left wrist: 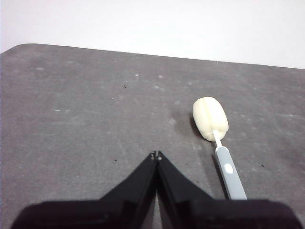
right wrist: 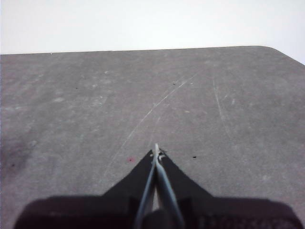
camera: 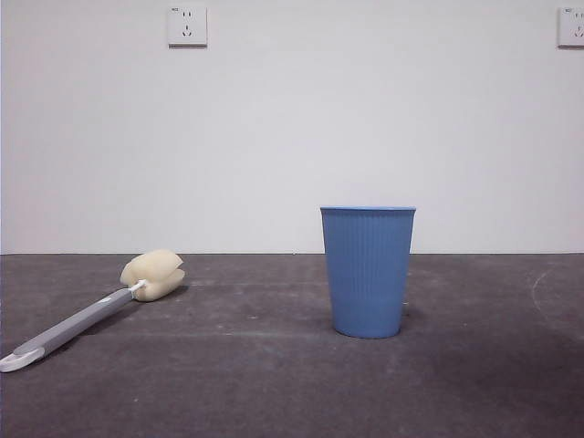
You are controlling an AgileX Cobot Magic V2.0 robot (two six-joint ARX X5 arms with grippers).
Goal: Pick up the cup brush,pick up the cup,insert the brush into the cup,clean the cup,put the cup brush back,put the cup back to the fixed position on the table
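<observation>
**Cup and brush at rest, both grippers closed and empty**

We see a plain white wall behind the table, with one wall socket in the upper left of the front view and part of a second socket at the upper right edge. The table is dark grey and matte, marked with faint scuffs and pale scratches.

In the front view the cup stands upright a little right of centre — blue, finely ribbed, narrowing toward its base, mouth upward. The cup brush lies flat on the table in the lower left of that frame, well apart from the cup. Its cream-yellow sponge head points up and to the right, toward the middle of the frame, while the grey handle runs down to the white looped end near the left edge.

No arm shows in the front view.

In the left wrist view we find the left gripper with its two black jaws pressed together at the tips, holding nothing. The brush lies near it on the table, not touching; its sponge head sits right of centre in that frame and its handle runs to the lower right.

In the right wrist view the right gripper also has its jaws together — empty, over bare scratched table. Neither cup nor brush appears there.
</observation>
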